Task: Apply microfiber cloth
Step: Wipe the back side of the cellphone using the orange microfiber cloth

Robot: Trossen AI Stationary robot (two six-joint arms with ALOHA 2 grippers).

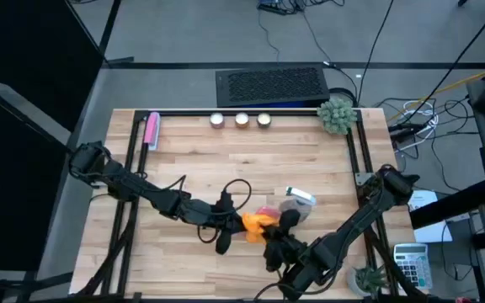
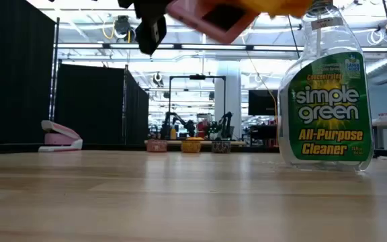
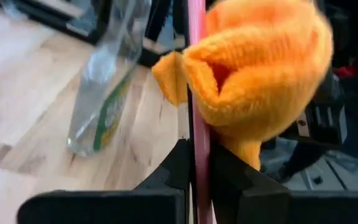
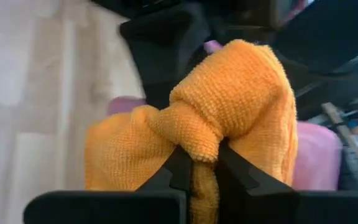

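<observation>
While the left gripper [image 3: 199, 163] clamps the pink phone [image 3: 196, 74] edge-on, the right gripper [image 4: 202, 163], jaws pinching the microfiber cloth [image 4: 229, 112], presses it against the phone's face.

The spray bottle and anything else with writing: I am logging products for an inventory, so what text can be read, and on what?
"simple green" on the spray bottle's label.
"All-Purpose Cleaner" on the same label, below it.
The label's small top print and badge are too small to read.
Nothing readable elsewhere in any view.
</observation>
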